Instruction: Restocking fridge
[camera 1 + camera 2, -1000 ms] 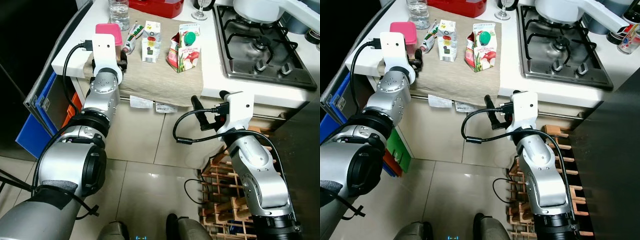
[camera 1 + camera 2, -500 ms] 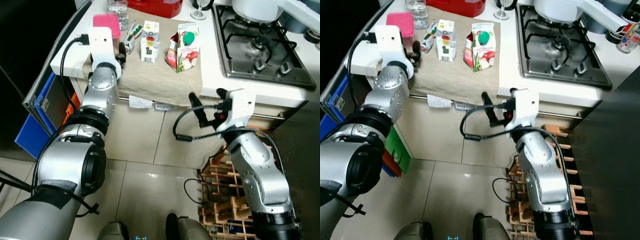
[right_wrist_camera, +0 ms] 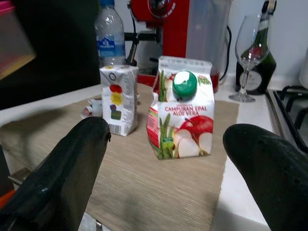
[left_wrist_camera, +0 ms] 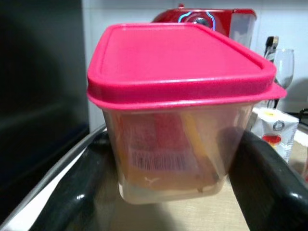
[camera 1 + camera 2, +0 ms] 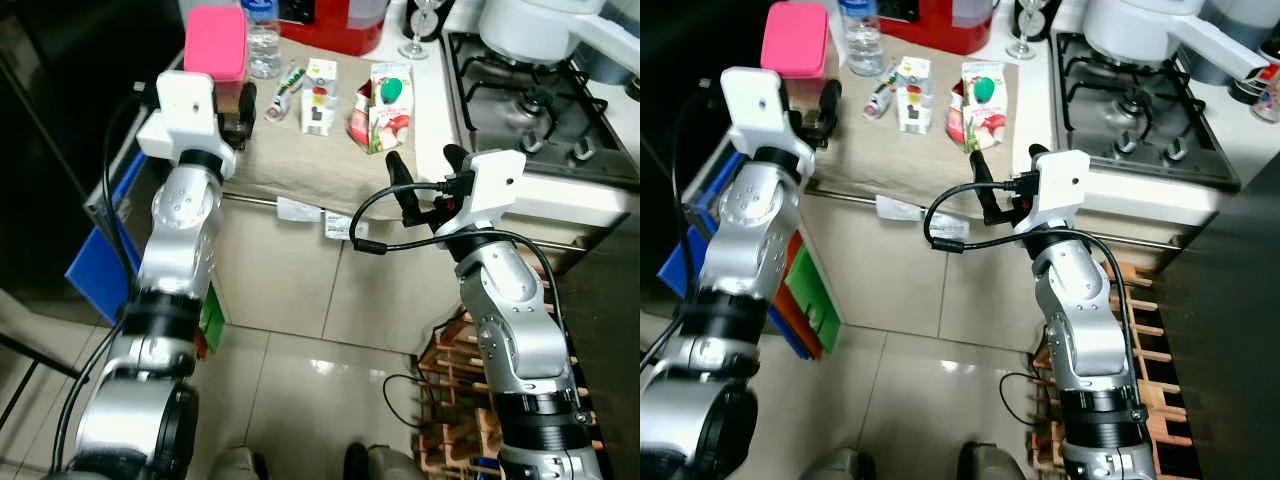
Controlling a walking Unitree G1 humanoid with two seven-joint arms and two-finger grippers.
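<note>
Open right pincer (image 3: 163,187) faces carton (image 3: 182,108) reading "CAMPURAN EPAL ALOE VERA".

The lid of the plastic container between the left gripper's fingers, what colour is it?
Pink. The lid shows best in the left wrist view.

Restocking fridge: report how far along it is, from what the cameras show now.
Done: nothing looks put away. In hand: the left gripper has its fingers either side of the pink-lidded container; whether they touch it I cannot tell. The right gripper is open, short of the juice carton. Left: that carton, the small carton, the tube and the water bottle, all on the counter.
</note>
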